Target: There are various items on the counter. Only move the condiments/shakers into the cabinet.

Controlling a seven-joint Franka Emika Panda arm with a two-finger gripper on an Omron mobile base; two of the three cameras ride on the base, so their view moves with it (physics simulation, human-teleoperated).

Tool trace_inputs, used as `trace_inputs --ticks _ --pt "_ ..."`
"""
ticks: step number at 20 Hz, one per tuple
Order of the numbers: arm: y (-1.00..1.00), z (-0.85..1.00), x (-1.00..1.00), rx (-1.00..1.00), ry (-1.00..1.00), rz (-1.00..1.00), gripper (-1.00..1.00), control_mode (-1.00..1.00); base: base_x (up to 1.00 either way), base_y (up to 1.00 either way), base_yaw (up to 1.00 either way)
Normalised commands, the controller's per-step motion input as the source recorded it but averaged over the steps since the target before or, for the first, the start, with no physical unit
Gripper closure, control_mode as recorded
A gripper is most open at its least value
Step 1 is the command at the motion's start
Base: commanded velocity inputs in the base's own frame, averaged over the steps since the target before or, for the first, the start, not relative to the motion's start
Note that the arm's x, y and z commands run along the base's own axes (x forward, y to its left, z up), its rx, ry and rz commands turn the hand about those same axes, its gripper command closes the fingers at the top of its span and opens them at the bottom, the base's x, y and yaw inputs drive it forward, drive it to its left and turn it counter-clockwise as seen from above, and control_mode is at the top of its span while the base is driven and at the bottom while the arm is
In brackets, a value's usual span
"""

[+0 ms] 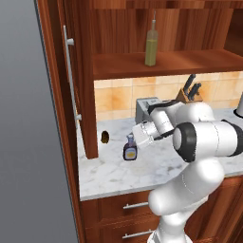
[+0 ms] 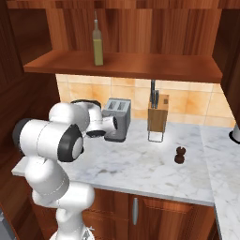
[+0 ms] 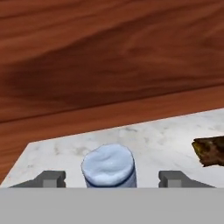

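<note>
Blue-capped bottle (image 3: 108,166) — body cut off — between spread fingertips (image 3: 51,178).

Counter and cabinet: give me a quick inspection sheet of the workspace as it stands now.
Surface: marble counter, dry, no spills seen.
Job's things: oil bottle upright on the cabinet shelf; blue-capped bottle upright on the counter; pepper mill upright on the counter, far from the arm.
Clutter: toaster and knife block at the back wall; brown lump near the cabinet door.
Grippers: gripper open, fingers on either side of the blue cap, not touching it.
Cables: nothing seen.
Surroundings: tiled backsplash, drawers below.
</note>
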Motion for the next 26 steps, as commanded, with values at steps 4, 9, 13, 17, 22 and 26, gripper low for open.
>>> trace_inputs --ticks 4,9,13,17,22,26 --pt "0.0 0.28 -0.08 0.0 -0.04 -0.02 1.0 -1.0 0.0 0.0 0.0" --pt "0.06 1.0 -0.33 0.0 -0.05 -0.17 1.0 -1.0 0.0 0.0 0.0" --pt "0.06 1.0 -0.32 0.0 -0.05 -0.27 1.0 -1.0 0.0 0.0 0.0" --pt "0.11 1.0 -0.33 0.0 -0.06 -0.32 1.0 -1.0 0.0 0.0 0.0" --pt "0.19 1.0 -0.18 -0.04 -0.02 -0.33 1.0 -1.0 0.0 0.0 0.0" --pt "0.17 1.0 -0.04 -0.06 0.0 -0.35 1.0 -1.0 0.0 0.0 0.0"
